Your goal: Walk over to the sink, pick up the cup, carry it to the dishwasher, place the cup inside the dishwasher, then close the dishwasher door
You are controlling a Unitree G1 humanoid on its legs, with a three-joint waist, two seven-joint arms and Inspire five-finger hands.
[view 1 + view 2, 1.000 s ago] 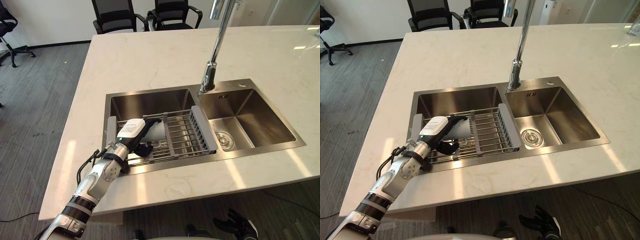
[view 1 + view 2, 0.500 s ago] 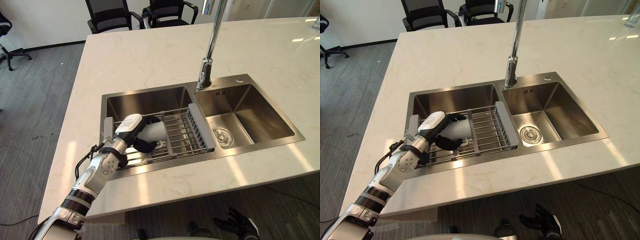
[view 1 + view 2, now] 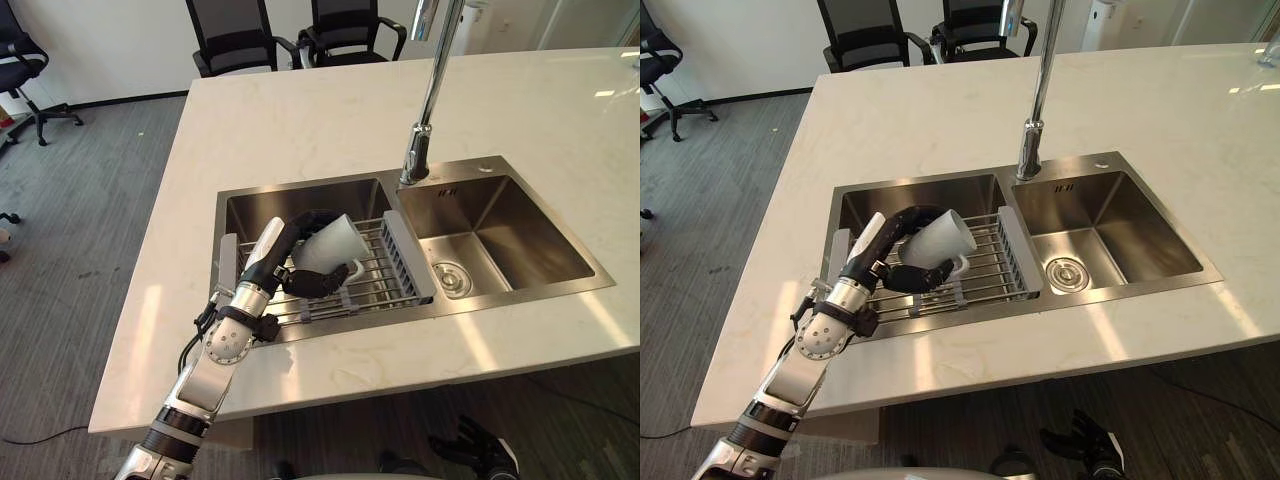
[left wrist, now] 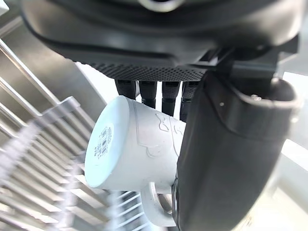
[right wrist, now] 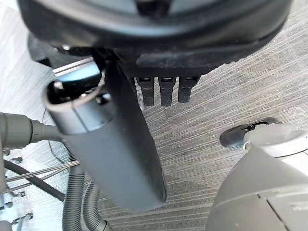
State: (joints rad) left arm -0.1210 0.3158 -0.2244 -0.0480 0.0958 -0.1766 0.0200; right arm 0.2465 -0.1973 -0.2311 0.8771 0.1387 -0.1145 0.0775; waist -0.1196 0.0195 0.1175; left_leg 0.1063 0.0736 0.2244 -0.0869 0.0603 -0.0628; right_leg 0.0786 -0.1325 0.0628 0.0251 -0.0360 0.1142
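Observation:
A white cup (image 3: 332, 243) with a handle is held above the wire rack (image 3: 375, 275) that spans the left sink basin (image 3: 300, 200). My left hand (image 3: 283, 250) is shut on it, dark fingers over its side and the thumb under it by the handle. The cup is tilted, its base pointing toward the wrist. In the left wrist view the cup (image 4: 130, 149) sits between the fingers (image 4: 154, 94) and the thumb (image 4: 226, 159). My right hand (image 3: 478, 447) hangs low beside the counter's front, open and holding nothing; it appears again above grey carpet as right hand (image 5: 120, 144).
A tall faucet (image 3: 425, 100) rises behind the divider between the basins. The right basin (image 3: 500, 235) has a drain (image 3: 452, 278). The pale marble counter (image 3: 300, 120) surrounds the sink. Two black office chairs (image 3: 235, 35) stand beyond its far edge.
My left hand has raised the cup off the rack and tipped it upward. The camera has shifted a little.

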